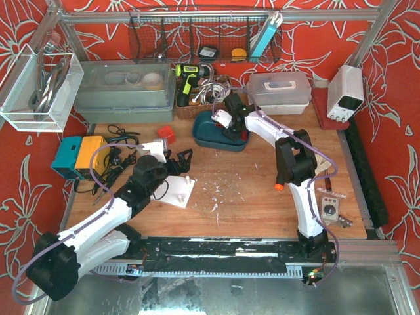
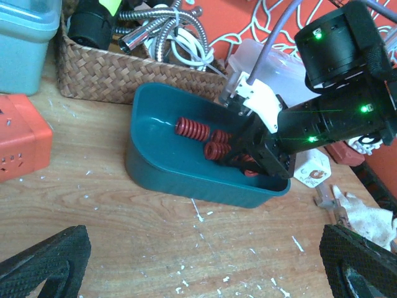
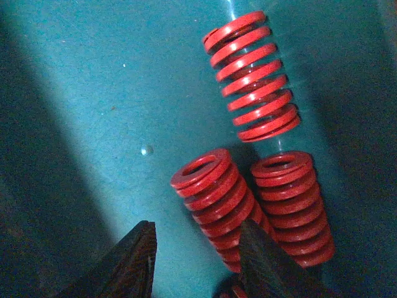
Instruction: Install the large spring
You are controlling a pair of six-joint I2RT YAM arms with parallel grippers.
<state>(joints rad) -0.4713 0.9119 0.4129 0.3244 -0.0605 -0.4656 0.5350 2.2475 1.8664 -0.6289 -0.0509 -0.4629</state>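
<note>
The installation is judged to be at its opening stage, with no spring lifted yet. At least four red springs [image 2: 214,141] are seen lying loose in the teal bin [image 1: 205,134], which is set near the middle of the tabletop's far edge. The longest-looking spring [image 3: 253,76] lies apart from the others (whether it is truly the large one cannot be settled from these views). The right gripper [image 3: 197,248] is placed inside the bin with its fingers spread and nothing clasped. The nearer spring [image 3: 214,192] lies just ahead of the gap between them. The left gripper [image 2: 205,248] is held wide apart and empty over bare wood left of the table's centre. It is near a white peg plate [image 1: 178,191], which is taken to be the mounting spot. Picking, carrying and seating are all left to be done. No brand, label or writing can be read on anything in view.
</note>
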